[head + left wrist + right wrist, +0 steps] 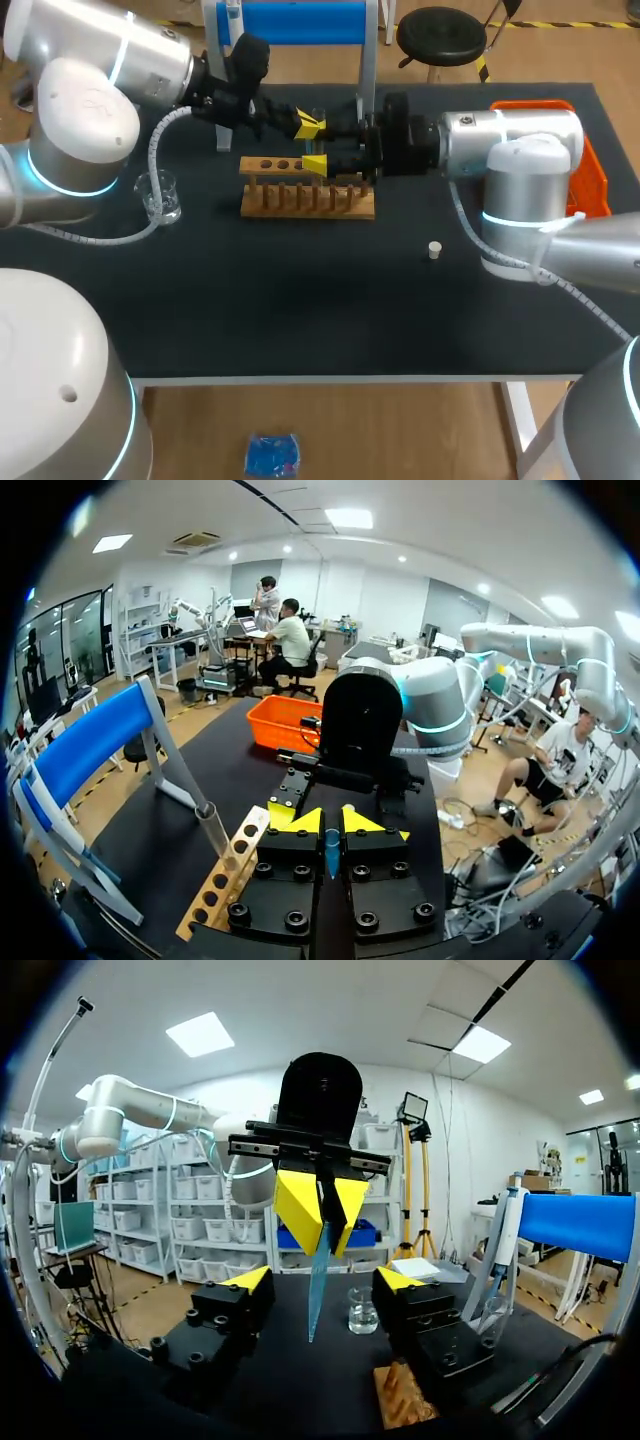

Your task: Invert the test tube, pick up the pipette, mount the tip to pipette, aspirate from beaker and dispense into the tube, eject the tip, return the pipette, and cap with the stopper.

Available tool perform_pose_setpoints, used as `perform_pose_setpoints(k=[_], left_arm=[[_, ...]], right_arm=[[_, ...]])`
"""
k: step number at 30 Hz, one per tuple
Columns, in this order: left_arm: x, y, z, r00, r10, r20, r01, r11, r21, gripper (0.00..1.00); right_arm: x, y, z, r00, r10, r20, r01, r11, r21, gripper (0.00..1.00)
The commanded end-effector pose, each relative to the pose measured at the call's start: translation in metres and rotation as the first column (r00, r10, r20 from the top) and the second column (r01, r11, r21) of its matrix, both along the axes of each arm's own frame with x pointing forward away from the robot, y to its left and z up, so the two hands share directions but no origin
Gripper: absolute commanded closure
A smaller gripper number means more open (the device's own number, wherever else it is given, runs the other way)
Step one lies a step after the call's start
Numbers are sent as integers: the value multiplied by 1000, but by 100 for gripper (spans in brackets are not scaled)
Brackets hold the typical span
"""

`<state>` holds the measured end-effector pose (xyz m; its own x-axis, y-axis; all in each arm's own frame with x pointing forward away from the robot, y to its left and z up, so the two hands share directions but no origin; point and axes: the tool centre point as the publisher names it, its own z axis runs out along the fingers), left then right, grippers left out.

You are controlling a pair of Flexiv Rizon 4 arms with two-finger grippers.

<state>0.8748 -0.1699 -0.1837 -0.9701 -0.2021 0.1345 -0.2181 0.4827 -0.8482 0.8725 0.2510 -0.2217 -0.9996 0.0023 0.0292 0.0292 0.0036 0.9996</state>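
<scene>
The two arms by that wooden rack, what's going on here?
The left arm's tool is shut on a slim blue pointed tube and holds it by the wooden rack. The right arm's tool faces it, open, with its fingers on either side of the tube's end and not touching it. It looks like a handover being lined up. The beaker and the small white stopper sit untouched on the table.

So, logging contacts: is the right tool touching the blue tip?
Apart. Right wrist view: blue tip hangs in the left tool, clear gaps to both open right tool fingers.
</scene>
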Motion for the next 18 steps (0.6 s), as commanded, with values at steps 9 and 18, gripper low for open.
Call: perform_pose_setpoints(k=[9,18], left_arm=[[1,0,0,1000,-3,-1,3,1000,0,100],[1,0,0,1000,-3,-1,3,1000,0,100]], right_arm=[[-2,5,2,1000,5,0,-5,1000,10,70],[-3,6,3,1000,11,0,-11,1000,15,100]])
